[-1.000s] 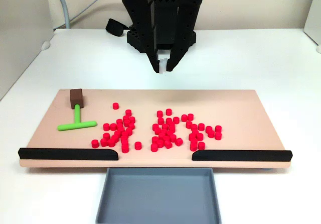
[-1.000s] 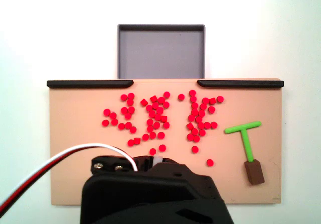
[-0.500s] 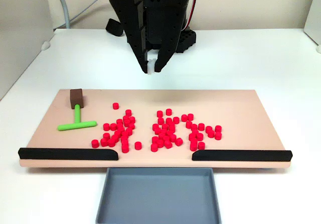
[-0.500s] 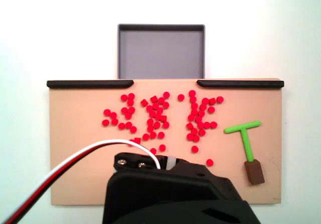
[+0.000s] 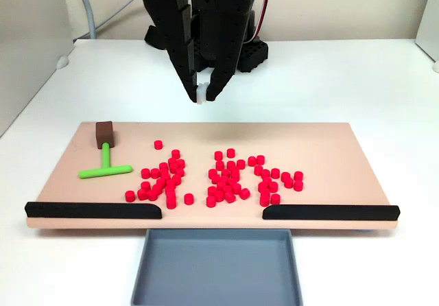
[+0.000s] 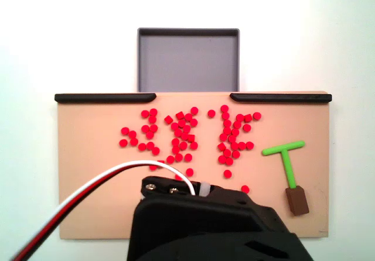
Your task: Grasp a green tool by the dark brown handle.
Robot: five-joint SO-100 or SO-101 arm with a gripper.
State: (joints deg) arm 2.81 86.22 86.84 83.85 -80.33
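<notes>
The black arm's tool [image 5: 205,97] hangs in the air over the back part of the tan board [image 5: 329,141]. Its two fingers point down and are pressed close together. Nothing is between them.

The green T piece [image 5: 106,165] lies flat on the board, near the left end in this fixed view. Its crossbar is toward the front. Its thin stem runs back to the dark brown handle [image 5: 104,134], a little block close to the board's back corner. The tool is well apart from it, up and to the right.

In the other fixed view, the green T piece [image 6: 285,158] is on the right side, and the dark brown handle [image 6: 297,201] sits just right of the big black arm.

Lots of small red cylinders [image 5: 219,179] lie in the middle of the board. Two long black bars [image 5: 92,210] run along the front edge with a gap between them. A grey tray [image 5: 216,265] sits in front of that gap.
</notes>
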